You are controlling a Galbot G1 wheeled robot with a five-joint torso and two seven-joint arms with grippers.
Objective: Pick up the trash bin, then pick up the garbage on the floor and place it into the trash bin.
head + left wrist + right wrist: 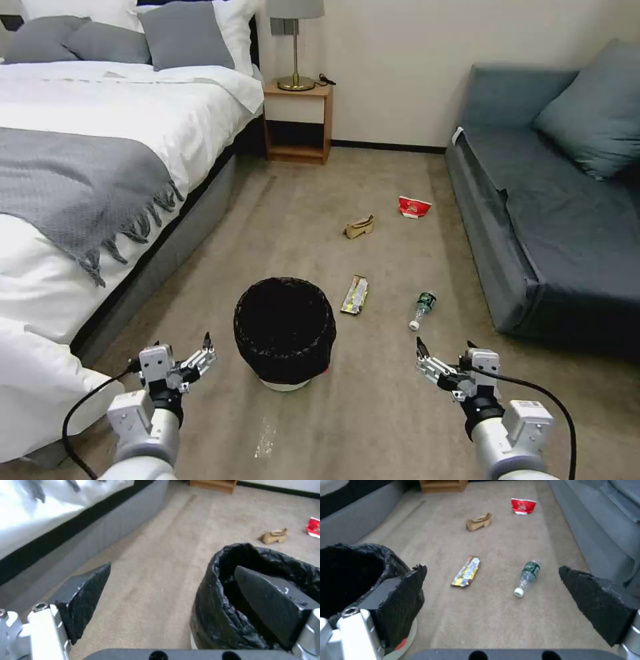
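Right now the trash bin [285, 331] stands upright on the floor [373, 413], near centre, black bag liner crinkled over the rim, white base showing at the bottom. Left gripper [185, 360] hovers just left of the bin, near side, fingers [85, 597] spread wide, holding nothing, not touching the bin. In the left wrist view the bin [216, 610] sits behind one finger, so contact there is hard to tell; the head view shows a gap. Right gripper [441, 363] hovers to the right of the bin, well apart from it, fingers [596, 602] spread, empty.

Garbage, all lying on the carpet:
- foil wrapper [355, 295], gold-yellow, flat, just right of the bin, slightly farther
- clear bottle [423, 310], green label, white cap pointing near, on its side, right of the wrapper, just beyond the right gripper
- tan paper carton [359, 227], crumpled, farther off, centre
- red-and-white packet [414, 207], crushed, far right of the carton, close to the sofa [553, 220]

The four pieces are apart from each other and none is in the bin.

Bed [100, 167] with a grey throw along the left side, nightstand [298, 121] with a lamp [296, 40] at the far wall. Grey sofa with a cushion along the right.
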